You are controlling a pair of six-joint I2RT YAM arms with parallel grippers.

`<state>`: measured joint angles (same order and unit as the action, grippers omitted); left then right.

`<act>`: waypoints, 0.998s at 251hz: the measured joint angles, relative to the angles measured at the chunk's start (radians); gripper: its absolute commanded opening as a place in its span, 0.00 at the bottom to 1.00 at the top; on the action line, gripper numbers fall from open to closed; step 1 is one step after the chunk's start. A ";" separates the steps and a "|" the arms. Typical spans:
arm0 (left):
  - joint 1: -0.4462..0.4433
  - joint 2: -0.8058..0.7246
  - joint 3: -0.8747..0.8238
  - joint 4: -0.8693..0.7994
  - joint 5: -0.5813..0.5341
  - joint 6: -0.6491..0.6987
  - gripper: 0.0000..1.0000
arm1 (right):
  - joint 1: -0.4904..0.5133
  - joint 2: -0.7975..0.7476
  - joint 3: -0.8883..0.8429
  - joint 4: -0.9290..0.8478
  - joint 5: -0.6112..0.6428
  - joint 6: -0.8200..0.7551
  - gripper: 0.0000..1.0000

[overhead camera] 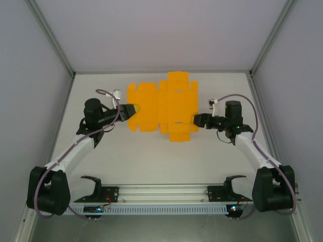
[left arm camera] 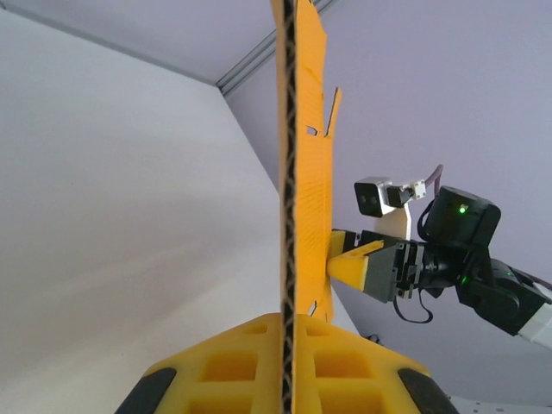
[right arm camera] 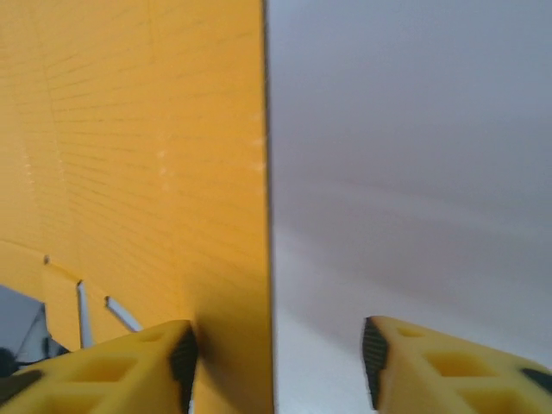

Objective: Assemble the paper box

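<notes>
Since the paper box (overhead camera: 164, 106) is a flat sheet held up well above the tabletop (overhead camera: 151, 161), left gripper (overhead camera: 132, 109) fingers pinch its left edge. Right gripper (overhead camera: 196, 120) fingers sit half-wide around the right edge; they should close squarely, off the creases.

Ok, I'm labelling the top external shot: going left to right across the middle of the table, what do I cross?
left gripper → paper box, a flat orange-yellow die-cut sheet → right gripper
</notes>
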<state>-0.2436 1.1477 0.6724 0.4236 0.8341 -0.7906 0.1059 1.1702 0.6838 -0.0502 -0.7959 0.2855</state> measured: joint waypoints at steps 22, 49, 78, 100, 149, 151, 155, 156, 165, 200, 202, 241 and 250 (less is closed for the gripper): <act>0.003 -0.029 -0.016 -0.001 -0.008 -0.007 0.00 | 0.000 -0.006 -0.003 0.021 -0.066 -0.008 0.30; 0.008 -0.055 -0.039 -0.005 -0.020 -0.008 0.00 | 0.000 -0.010 -0.007 0.040 -0.115 -0.017 0.18; 0.014 -0.069 -0.051 -0.009 -0.029 -0.008 0.00 | -0.001 -0.010 -0.019 0.080 -0.155 -0.018 0.15; 0.014 -0.075 -0.056 -0.013 -0.036 -0.008 0.00 | 0.003 -0.009 -0.020 0.119 -0.187 -0.024 0.03; 0.019 -0.100 -0.066 -0.058 -0.066 0.008 0.68 | 0.019 -0.009 -0.020 0.151 -0.202 -0.043 0.00; 0.019 -0.101 -0.066 -0.063 -0.068 0.008 0.72 | 0.021 -0.009 -0.019 0.152 -0.196 -0.045 0.00; 0.019 -0.106 -0.066 -0.077 -0.071 0.010 0.79 | 0.026 -0.009 -0.019 0.150 -0.188 -0.049 0.00; 0.019 -0.108 -0.066 -0.081 -0.072 0.012 0.81 | 0.026 -0.009 -0.019 0.149 -0.186 -0.052 0.00; 0.018 -0.122 -0.068 -0.123 -0.089 0.027 1.00 | 0.041 -0.009 -0.014 0.125 -0.152 -0.081 0.00; 0.014 -0.198 -0.069 -0.351 -0.243 0.096 1.00 | 0.115 0.044 0.046 -0.015 -0.003 -0.204 0.00; 0.014 -0.203 -0.069 -0.366 -0.255 0.099 1.00 | 0.119 0.049 0.050 -0.023 0.005 -0.209 0.00; 0.014 -0.257 -0.069 -0.606 -0.453 0.171 1.00 | 0.212 0.188 0.121 -0.142 0.221 -0.380 0.00; 0.014 -0.258 -0.069 -0.638 -0.476 0.182 1.00 | 0.238 0.221 0.131 -0.159 0.278 -0.421 0.00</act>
<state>-0.2291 0.8898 0.6037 -0.2142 0.3576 -0.6090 0.3439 1.3911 0.8150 -0.2089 -0.5175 -0.1356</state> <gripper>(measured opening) 0.994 0.044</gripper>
